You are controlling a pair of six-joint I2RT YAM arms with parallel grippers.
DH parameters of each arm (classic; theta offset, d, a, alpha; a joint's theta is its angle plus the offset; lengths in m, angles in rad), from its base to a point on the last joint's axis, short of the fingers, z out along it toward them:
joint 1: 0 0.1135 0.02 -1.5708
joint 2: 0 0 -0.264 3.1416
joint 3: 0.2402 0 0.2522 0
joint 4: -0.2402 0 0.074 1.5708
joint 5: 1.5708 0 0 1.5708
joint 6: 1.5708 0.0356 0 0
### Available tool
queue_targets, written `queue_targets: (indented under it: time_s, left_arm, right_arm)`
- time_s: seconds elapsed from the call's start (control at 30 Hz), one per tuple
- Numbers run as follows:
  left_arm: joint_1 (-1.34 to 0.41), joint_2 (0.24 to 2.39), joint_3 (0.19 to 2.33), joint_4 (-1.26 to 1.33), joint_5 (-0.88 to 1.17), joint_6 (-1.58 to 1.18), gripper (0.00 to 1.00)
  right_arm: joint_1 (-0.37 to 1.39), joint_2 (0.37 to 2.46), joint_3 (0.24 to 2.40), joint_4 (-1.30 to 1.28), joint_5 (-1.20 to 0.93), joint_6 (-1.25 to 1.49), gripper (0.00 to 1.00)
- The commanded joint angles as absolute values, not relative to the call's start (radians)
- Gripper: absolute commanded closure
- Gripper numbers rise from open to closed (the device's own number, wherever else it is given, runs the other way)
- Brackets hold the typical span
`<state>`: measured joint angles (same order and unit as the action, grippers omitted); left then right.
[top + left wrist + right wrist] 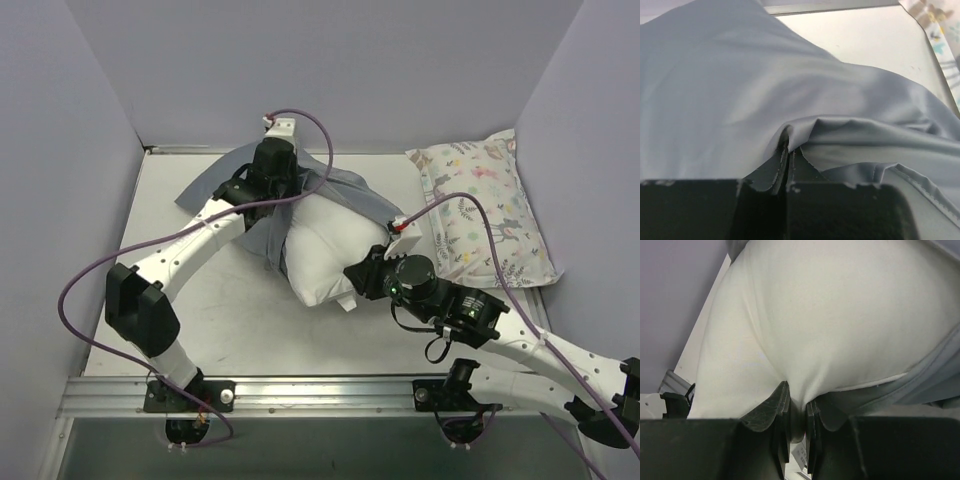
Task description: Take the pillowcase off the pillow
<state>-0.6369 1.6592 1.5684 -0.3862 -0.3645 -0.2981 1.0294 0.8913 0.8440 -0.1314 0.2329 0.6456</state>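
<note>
The plain white pillow [330, 255] lies mid-table, its near half bare. The grey pillowcase [345, 195] covers only its far end and trails left. My left gripper [262, 182] is shut on a fold of the pillowcase [740, 90] at the far left; its fingers [775, 167] pinch the grey cloth. My right gripper [357, 277] is shut on the pillow's near right edge; its fingers [780, 405] pinch white pillow fabric [840, 315], with a small label hanging between them.
A smaller white pillow printed with pastel flowers [485, 210] lies at the right against the wall; its corner shows in the left wrist view [935, 25]. Grey walls close in the table's left, back and right. A metal rail [320, 392] runs along the near edge.
</note>
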Motion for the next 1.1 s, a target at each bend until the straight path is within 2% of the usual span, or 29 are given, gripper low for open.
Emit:
queue_targets:
  time_s: [0.0,0.13,0.27,0.33,0.4,0.43,0.47,0.5,0.6,0.67,0.7,0.9,1.07]
  left_arm:
    - [-0.512,1.681,1.568,-0.331,-0.46,-0.368,1.0]
    - [-0.541,1.661,1.495,-0.324,-0.4,-0.345,1.0]
    - [-0.6,1.512,1.349,-0.259,-0.315,-0.362,0.99]
    - [-0.615,1.429,1.293,-0.244,-0.273,-0.367,0.93]
    - [-0.641,1.378,1.247,-0.244,-0.262,-0.356,0.8]
    - [-0.652,1.355,1.241,-0.245,-0.259,-0.341,0.7]
    - [-0.66,1.307,1.238,-0.256,-0.261,-0.333,0.5]
    - [-0.678,1.287,1.241,-0.265,-0.265,-0.324,0.4]
    - [-0.706,1.209,1.268,-0.304,-0.279,-0.29,0.23]
    - [-0.742,1.16,1.285,-0.34,-0.288,-0.259,0.17]
    - [-0.756,1.143,1.302,-0.353,-0.296,-0.252,0.09]
    - [-0.951,1.003,1.307,-0.397,-0.377,-0.163,0.08]
    - [-1.139,0.939,1.22,-0.391,-0.46,-0.074,0.06]
  right_arm:
    - [1.051,0.836,0.871,-0.091,0.252,0.615,1.0]
    - [1.045,0.917,0.955,-0.11,0.255,0.583,1.0]
    - [0.983,0.976,1.066,-0.156,0.2,0.552,1.0]
    - [0.904,1.002,1.126,-0.176,0.092,0.557,1.0]
    - [0.865,1.02,1.161,-0.212,0.036,0.558,1.0]
    - [0.861,1.035,1.175,-0.219,0.014,0.552,1.0]
    - [0.858,1.043,1.196,-0.233,0.009,0.548,1.0]
    - [0.859,1.048,1.203,-0.238,0.009,0.546,1.0]
    - [0.854,1.057,1.21,-0.245,-0.021,0.548,1.0]
    - [0.851,1.065,1.212,-0.248,-0.025,0.549,1.0]
    - [0.848,1.068,1.216,-0.249,-0.028,0.548,1.0]
    - [0.841,1.104,1.272,-0.267,-0.061,0.548,1.0]
    - [0.828,1.135,1.33,-0.285,-0.089,0.554,1.0]
